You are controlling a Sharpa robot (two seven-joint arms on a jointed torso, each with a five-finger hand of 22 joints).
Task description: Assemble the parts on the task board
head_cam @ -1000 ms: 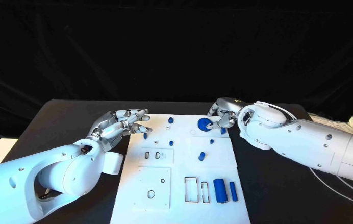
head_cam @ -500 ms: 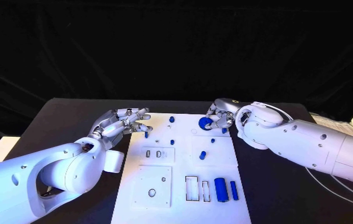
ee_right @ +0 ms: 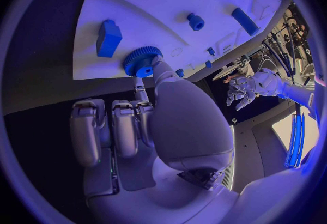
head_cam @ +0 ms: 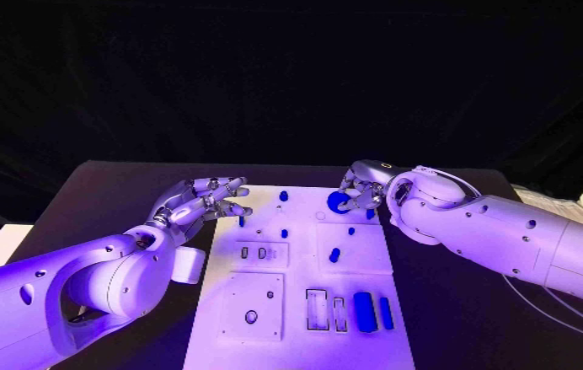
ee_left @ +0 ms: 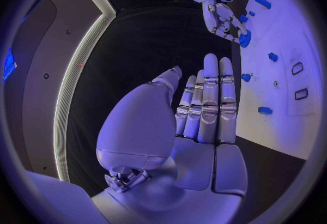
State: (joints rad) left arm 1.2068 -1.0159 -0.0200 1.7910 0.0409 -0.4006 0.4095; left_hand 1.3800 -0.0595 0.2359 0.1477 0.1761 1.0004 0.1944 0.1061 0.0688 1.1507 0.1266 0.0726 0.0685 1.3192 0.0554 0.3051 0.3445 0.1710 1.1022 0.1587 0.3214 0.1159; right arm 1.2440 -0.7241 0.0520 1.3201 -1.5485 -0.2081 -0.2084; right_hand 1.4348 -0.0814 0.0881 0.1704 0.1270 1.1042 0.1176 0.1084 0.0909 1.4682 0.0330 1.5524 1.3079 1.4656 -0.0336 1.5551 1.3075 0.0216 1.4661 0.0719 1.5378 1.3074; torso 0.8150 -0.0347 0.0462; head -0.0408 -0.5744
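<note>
The white task board (head_cam: 304,277) lies mid-table. My right hand (head_cam: 365,189) is over its far right part and pinches a blue toothed wheel (head_cam: 337,202) between thumb and fingertips; the wheel (ee_right: 141,61) is close above the board's surface. The left wrist view shows that hand (ee_left: 221,17) and the wheel (ee_left: 243,38) from across the board. My left hand (head_cam: 200,201) hovers at the board's far left corner, its fingers (ee_left: 207,98) stretched out and holding nothing. Small blue pegs (head_cam: 283,195) stand on the board, and a blue cylinder (head_cam: 363,311) lies near its front right.
A thin blue bar (head_cam: 385,312) lies beside the cylinder, next to two rectangular slots (head_cam: 316,311). A blue block (ee_right: 108,37) stands close to the wheel. Black tabletop (head_cam: 450,302) flanks the board on both sides.
</note>
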